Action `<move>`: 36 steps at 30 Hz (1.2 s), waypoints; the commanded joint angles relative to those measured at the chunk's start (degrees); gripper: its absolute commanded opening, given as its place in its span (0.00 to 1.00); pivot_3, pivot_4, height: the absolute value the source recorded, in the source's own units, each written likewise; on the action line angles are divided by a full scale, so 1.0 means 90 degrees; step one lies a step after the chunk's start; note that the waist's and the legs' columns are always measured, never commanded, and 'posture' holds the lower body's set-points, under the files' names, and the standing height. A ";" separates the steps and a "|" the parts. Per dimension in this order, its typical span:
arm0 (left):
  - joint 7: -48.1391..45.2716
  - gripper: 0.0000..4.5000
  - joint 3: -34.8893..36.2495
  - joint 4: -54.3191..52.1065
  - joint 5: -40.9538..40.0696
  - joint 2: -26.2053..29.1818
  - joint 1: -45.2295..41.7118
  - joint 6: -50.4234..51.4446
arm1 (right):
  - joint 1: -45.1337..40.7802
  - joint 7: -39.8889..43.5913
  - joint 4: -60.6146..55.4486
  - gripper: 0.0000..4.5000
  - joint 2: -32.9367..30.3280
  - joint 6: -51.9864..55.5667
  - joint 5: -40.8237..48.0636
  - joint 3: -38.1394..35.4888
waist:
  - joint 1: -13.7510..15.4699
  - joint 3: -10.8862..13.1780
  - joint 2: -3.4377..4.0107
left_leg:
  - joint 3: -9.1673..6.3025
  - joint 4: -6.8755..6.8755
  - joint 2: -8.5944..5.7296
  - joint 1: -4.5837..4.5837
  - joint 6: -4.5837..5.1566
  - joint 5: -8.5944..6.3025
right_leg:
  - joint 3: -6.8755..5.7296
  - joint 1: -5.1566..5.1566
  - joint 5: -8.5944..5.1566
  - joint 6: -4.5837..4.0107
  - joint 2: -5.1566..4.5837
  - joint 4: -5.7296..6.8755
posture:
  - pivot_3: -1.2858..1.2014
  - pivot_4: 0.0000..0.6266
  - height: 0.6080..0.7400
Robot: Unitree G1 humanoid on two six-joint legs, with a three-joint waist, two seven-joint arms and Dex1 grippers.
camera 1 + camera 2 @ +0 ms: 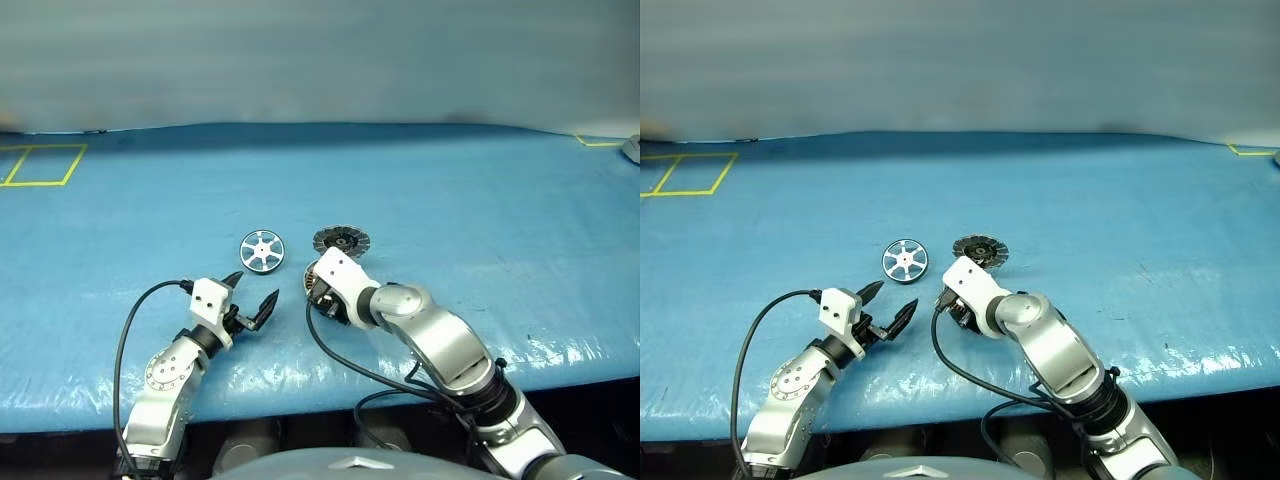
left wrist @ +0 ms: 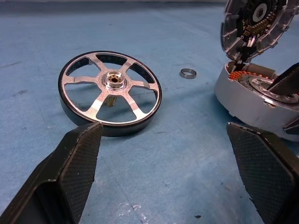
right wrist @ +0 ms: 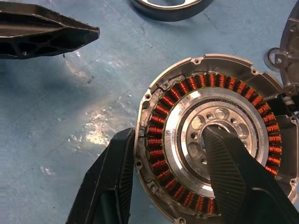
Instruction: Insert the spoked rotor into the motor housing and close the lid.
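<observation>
Blue table cover (image 1: pixel 480 220) carries everything, with the motor housing (image 3: pixel 210 144) as landmark, lying flat with copper windings up. Right gripper (image 3: pixel 170 179) straddles the housing wall, one finger outside the rim and one in the silver centre, pinching that wall; left gripper (image 1: pixel 252 296) sits just beside the housing on the robot's left, fingers spread wide and holding nothing. The lid (image 1: pixel 341 241) lies just beyond the housing, the spoked rotor (image 1: pixel 262 250) flat nearby to its left, a small ring (image 2: pixel 188 73) between rotor and housing.
</observation>
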 commanded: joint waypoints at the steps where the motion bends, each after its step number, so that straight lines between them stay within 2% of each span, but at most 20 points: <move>1: -0.0034 1.00 -0.0007 -0.0247 -0.0032 -0.0004 0.0003 -0.0032 | 0.0307 -0.0091 -0.0113 0.42 0.0233 0.0645 0.0394 0.0161 | 0.0001 -0.0001 0.0002 | 0.0000 0.0000 0.0000 0.0000 0.0000 0.0000 | 0.0000 0.0000 0.0000 0.0000 0.0000 0.0000 | 0.52 0.24 1.00; 11: -0.0072 1.00 -0.0043 -0.0201 -0.0018 -0.0004 -0.0023 -0.0009 | 0.0277 -0.0357 -0.0682 0.42 0.0573 0.1292 0.0842 -0.0183 | -0.0002 0.0004 0.0010 | -0.0001 -0.0006 0.0001 -0.0001 0.0000 -0.0001 | -0.0001 -0.0004 -0.0005 0.0006 0.0003 -0.0004 | 0.52 0.24 1.00; 18: -0.0075 1.00 -0.0061 -0.0204 -0.0006 -0.0014 -0.0010 0.0011 | 0.0153 -0.0671 -0.0967 0.93 0.0825 0.1547 0.1069 -0.0431 | 0.0002 0.0018 0.0032 | -0.0002 -0.0008 0.0000 -0.0006 0.0000 -0.0002 | -0.0001 -0.0009 -0.0009 0.0013 0.0000 -0.0006 | 0.52 0.24 1.00; 24: -0.0080 1.00 -0.0055 -0.0243 -0.0023 -0.0003 0.0008 0.0031 | -0.0031 -0.0671 -0.1639 0.93 0.0936 0.1782 0.1616 -0.1090 | 0.0003 0.0033 0.0051 | -0.0002 -0.0008 -0.0004 -0.0014 0.0000 -0.0002 | -0.0001 -0.0016 -0.0011 0.0017 0.0001 -0.0007 | 0.52 0.24 1.00; 28: -0.0088 1.00 -0.0053 -0.0257 -0.0027 -0.0002 -0.0042 0.0090 | 0.0053 -0.0069 -0.2227 0.93 0.0132 0.1782 0.2546 -0.1841 | 0.0016 0.0054 0.0066 | -0.0005 -0.0012 -0.0010 -0.0018 0.0006 -0.0005 | -0.0005 -0.0014 -0.0018 0.0029 0.0000 -0.0014 | 0.52 0.24 1.00; 30: -0.0097 1.00 -0.0056 -0.0250 -0.0024 -0.0001 -0.0064 0.0107 | 0.0147 0.0164 -0.2283 0.93 -0.0583 0.1782 0.2829 -0.2018 | 0.0023 0.0068 0.0070 | -0.0005 -0.0011 -0.0021 -0.0018 0.0012 -0.0007 | -0.0005 -0.0011 -0.0020 0.0033 -0.0003 -0.0018 | 0.52 0.24 1.00; 33: -0.0109 1.00 -0.0058 -0.0239 -0.0018 0.0004 -0.0091 0.0119 | 0.0309 0.0425 -0.2181 0.93 -0.1228 0.1782 0.3168 -0.2312 | 0.0021 0.0086 0.0067 | -0.0004 -0.0010 -0.0024 -0.0025 0.0018 -0.0010 | -0.0006 -0.0009 -0.0021 0.0037 -0.0012 -0.0022 | 0.52 0.24 1.00; 36: -0.0112 1.00 -0.0052 -0.0245 -0.0015 0.0012 -0.0116 0.0129 | 0.0545 0.0508 -0.1749 0.93 -0.2175 0.1379 0.3059 -0.2268 | 0.0024 0.0092 0.0062 | -0.0002 -0.0010 -0.0023 -0.0048 0.0018 -0.0009 | -0.0006 -0.0006 -0.0016 0.0028 -0.0021 -0.0020 | 0.52 0.24 1.00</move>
